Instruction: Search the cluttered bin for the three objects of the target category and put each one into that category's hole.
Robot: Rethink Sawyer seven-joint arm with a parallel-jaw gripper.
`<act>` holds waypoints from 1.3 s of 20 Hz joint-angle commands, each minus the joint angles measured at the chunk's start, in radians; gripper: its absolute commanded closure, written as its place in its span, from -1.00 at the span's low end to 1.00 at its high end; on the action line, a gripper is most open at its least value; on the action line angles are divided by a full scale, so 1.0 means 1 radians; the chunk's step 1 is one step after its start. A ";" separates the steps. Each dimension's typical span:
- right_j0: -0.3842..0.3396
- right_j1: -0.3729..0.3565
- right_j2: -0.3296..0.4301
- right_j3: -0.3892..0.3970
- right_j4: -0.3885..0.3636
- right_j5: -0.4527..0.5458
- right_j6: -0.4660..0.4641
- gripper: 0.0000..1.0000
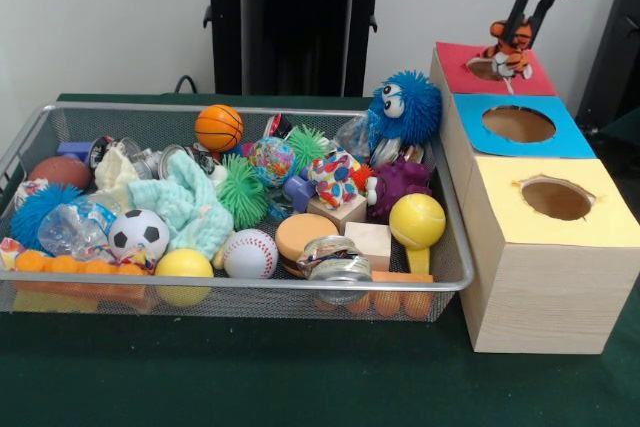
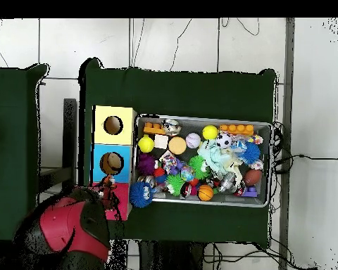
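Observation:
My gripper (image 1: 519, 23) hangs at the far right, shut on the orange tiger with black stripes (image 1: 510, 45). The tiger dangles just above the round hole (image 1: 484, 69) in the red-topped wooden box, at the hole's right edge. In the overhead view the tiger (image 2: 106, 183) sits over the red top, and my red arm (image 2: 66, 228) hides part of that box. The silver wire-mesh bin (image 1: 250, 285) lies left of the boxes, full of toys. I cannot make out a tan-orange bear or another plush animal in it.
The blue-topped hole (image 1: 518, 124) and the yellow-topped hole (image 1: 556, 198) stand nearer in the same row. The bin holds a blue spiky googly-eyed ball (image 1: 405, 107), a purple spiky ball (image 1: 400, 187), a basketball (image 1: 218, 127), a soccer ball (image 1: 138, 235), a baseball (image 1: 250, 253) and a teal cloth (image 1: 190, 209).

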 commanded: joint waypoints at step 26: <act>0.047 0.090 -0.039 0.191 0.134 0.004 0.277 1.00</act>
